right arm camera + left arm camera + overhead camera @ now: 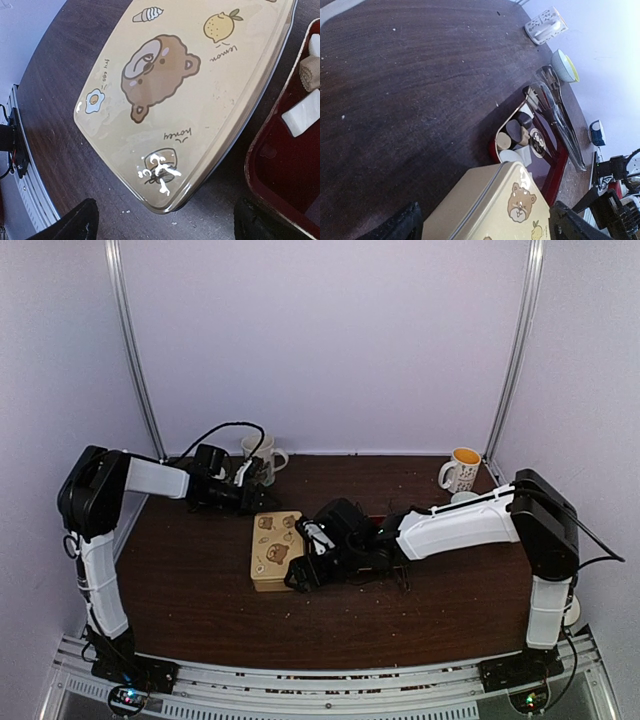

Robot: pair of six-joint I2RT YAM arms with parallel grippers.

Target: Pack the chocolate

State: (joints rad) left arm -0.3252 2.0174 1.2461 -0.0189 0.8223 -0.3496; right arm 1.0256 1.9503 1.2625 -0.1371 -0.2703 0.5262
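The chocolate (516, 131) is a cluster of white, tan and dark pieces in a dark red tray (559, 170). Three pieces (303, 113) show at the right wrist view's right edge, inside the tray (280, 175). A closed tan tin (275, 550) with bear drawings lies left of the tray. My left gripper (250, 498) hovers open at the tin's far end; the tin (495, 210) lies between its spread fingers without touching them. My right gripper (303, 565) is open over the tin's near right corner (170, 200). In the top view my right arm hides the tray.
Long metal tongs (557, 115) lie across the tray's far side. A white bowl (565, 66) and a patterned mug (546, 25) stand beyond it. A white mug (262, 455) stands at the back left, a yellow-lined mug (462, 470) at the back right.
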